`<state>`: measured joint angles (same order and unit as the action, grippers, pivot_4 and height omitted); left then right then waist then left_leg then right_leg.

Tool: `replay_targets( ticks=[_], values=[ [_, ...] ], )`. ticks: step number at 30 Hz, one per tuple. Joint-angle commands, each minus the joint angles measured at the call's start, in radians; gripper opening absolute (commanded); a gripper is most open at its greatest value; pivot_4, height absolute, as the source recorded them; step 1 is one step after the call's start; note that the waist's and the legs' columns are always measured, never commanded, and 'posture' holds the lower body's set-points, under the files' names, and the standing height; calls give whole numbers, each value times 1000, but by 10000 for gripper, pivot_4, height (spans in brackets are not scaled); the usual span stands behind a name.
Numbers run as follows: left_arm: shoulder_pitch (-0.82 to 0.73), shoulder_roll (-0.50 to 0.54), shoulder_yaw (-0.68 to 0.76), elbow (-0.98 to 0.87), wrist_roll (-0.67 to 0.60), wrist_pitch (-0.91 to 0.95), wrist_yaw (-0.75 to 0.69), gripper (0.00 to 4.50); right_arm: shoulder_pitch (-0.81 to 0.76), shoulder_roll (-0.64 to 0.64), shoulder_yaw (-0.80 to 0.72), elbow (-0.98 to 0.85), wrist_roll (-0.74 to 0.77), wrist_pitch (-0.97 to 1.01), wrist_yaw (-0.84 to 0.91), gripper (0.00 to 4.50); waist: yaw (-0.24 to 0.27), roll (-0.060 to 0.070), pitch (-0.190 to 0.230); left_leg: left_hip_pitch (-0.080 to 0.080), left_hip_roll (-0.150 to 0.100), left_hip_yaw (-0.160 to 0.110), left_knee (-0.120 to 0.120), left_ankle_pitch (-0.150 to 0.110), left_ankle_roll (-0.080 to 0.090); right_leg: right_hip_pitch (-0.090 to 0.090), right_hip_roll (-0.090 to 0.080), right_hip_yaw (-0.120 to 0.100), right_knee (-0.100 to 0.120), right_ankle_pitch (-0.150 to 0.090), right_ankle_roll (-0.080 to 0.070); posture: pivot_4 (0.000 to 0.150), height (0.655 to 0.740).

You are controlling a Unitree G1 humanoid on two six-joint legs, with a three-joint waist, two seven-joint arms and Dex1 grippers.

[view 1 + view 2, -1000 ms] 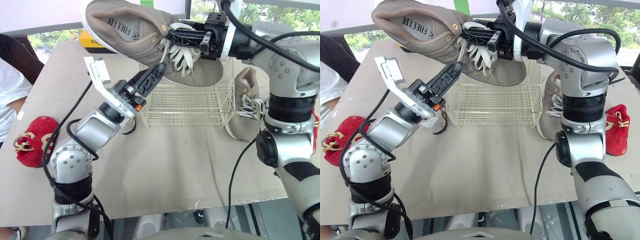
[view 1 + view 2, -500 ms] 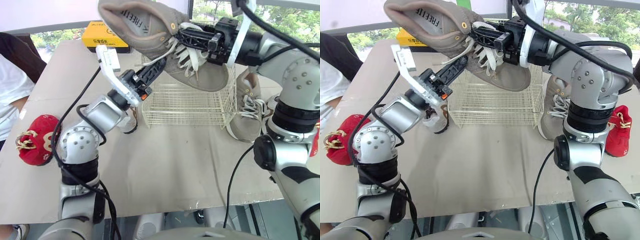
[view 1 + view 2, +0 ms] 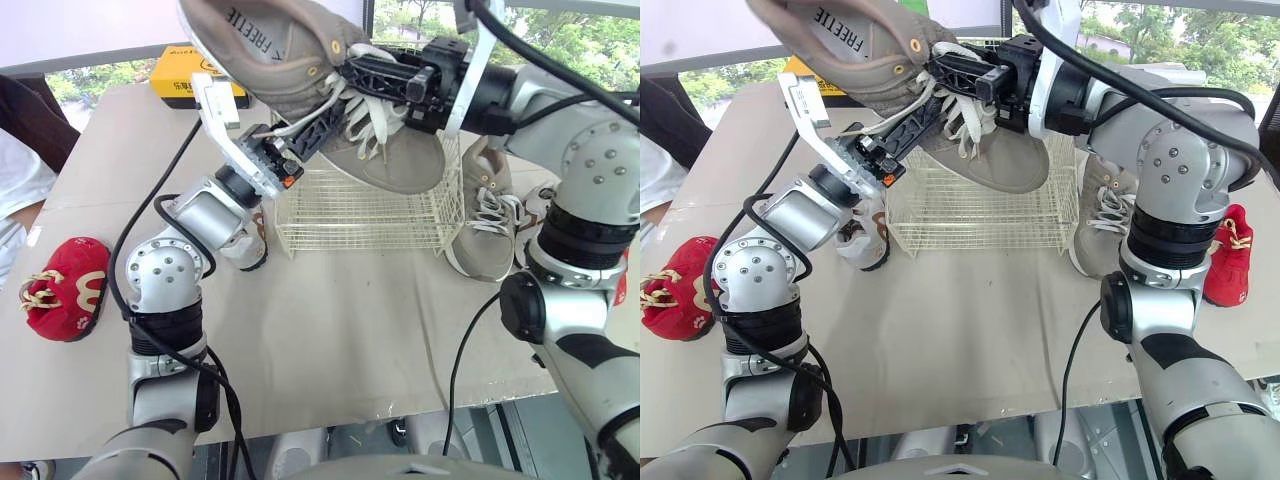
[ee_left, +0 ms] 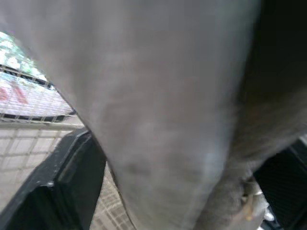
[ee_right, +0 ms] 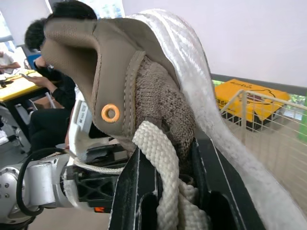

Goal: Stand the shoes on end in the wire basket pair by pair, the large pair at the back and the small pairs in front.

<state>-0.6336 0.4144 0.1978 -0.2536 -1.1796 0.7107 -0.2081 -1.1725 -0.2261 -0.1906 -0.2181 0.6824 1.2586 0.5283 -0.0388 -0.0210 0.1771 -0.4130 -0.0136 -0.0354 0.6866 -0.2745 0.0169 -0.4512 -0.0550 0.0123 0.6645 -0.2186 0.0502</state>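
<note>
Right now, large shoes: two. You've got the grey shoe (image 3: 290, 45) in the air above the wire basket (image 3: 360, 215) and its mate (image 3: 485, 225) flat on its sole just beside the basket's right wall.
Small shoes: three on the counter (image 3: 330, 330). The left red shoe (image 3: 62, 290), the right red shoe (image 3: 1225, 255), and the pale shoe (image 3: 862, 235) by the basket's left side.
Right end effector (image 5: 168, 153): clamped on the grey shoe's tongue and laces.
Left end effector (image 3: 325, 112): under the grey shoe; you can't tell its grip.

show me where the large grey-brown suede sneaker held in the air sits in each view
Left eye view: large grey-brown suede sneaker top centre, tilted above the white wire basket.
Right eye view: top centre-left, above the same basket.
Left wrist view: close up, across the middle.
Right wrist view: centre, its tongue clamped in the right gripper.
Shared landmark: the wire basket.
</note>
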Motion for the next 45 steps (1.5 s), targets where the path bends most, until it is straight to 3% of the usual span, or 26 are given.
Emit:
replay_targets(
  ticks=[1, 5, 10, 18, 20, 24, 27, 29, 31, 35, 38, 45],
  values=[
    [-26, -10, 38, 25, 27, -23, 19, 35437, -11, 18, 7, -59, 84, -10, 18, 0, 0, 0, 0, 0, 0, 0, 0, 0, 0, 0, 0, 0, 0, 0, 0, 1500, 7400],
    [-29, -15, 47, 24, 21, -21, 1, 22672, -2, 26, -2, -63, 103, 0, 4, 0, 0, 0, 0, 0, 0, 0, 0, 0, 0, 0, 0, 0, 0, 0, 0, 1500, 7400],
    [-57, -12, 56, 37, 22, -29, -29, 18519, 16, 29, -2, -62, 98, -7, -29, 0, 0, 0, 0, 0, 0, 0, 0, 0, 0, 0, 0, 0, 0, 0, 0, 1500, 7400],
    [-154, 22, 63, 142, 106, -52, -102, 16875, 82, 11, 21, -105, 33, -94, -106, 38896, -2, 0, 0, 0, 0, 0, 0, 0, 0, 0, 0, 0, 0, 0, 0, 1500, 7400],
    [-178, 42, 58, 173, 153, -67, -132, 16731, 76, -8, 16, -91, 12, -128, -123, 45000, -3, 0, 0, 0, 0, 0, 0, 0, 0, 0, 0, 0, 0, 0, 0, 1500, 7400],
    [-277, 125, -4, 305, 379, -219, -263, 16572, 64, -115, 109, -82, -34, -189, -44, 45000, -2, 0, 0, 0, -1, 0, 0, 0, 0, 0, 1, 0, 0, 0, 0, 1500, 7400],
    [-361, 141, -2, 415, 448, -273, -313, 16555, 82, -134, 140, -98, -29, -194, -34, 45000, -3, 0, 0, 0, -1, 1, -1, 0, 0, 0, 2, 0, -1, 0, 0, 1500, 7400],
    [-453, 136, 37, 512, 439, -249, -309, 16511, 346, -263, -4, -278, 57, -209, 86, 45000, 9, -3, -2, 0, -1, 0, -1, 0, 0, 0, 2, -1, -1, 0, 0, 1500, 7400],
    [-515, 138, 55, 580, 442, -238, -318, 16502, 494, -330, -81, -377, 112, -239, 139, 45000, 29, -6, -3, -3, -1, -6, -1, 0, 1, 4, 2, -9, -4, 0, 1, 1500, 7400],
    [-655, 158, 58, 745, 517, -292, -359, 16394, 594, -342, -128, -457, 159, -316, 118, 45000, 18, -2, -1, -4, -3, -1, 0, -2, 3, 1, -1, -1, -3, 1, 5, 1500, 7400],
    [-679, 186, -53, 824, 686, -486, -512, 16389, 624, -333, -148, -487, 158, -370, 77, 45000, 18, -2, -1, 0, -3, 0, 1, -2, 3, 3, 0, 0, -4, 1, 6, 1500, 7400],
    [-784, 139, -189, 1083, 905, -802, -724, 16359, 713, -362, -167, -546, 154, -467, 16, 45000, 26, -2, -1, 0, -3, 2, 2, -2, 3, 4, 1, 1, -2, 1, 6, 1500, 7400]
  ],
)
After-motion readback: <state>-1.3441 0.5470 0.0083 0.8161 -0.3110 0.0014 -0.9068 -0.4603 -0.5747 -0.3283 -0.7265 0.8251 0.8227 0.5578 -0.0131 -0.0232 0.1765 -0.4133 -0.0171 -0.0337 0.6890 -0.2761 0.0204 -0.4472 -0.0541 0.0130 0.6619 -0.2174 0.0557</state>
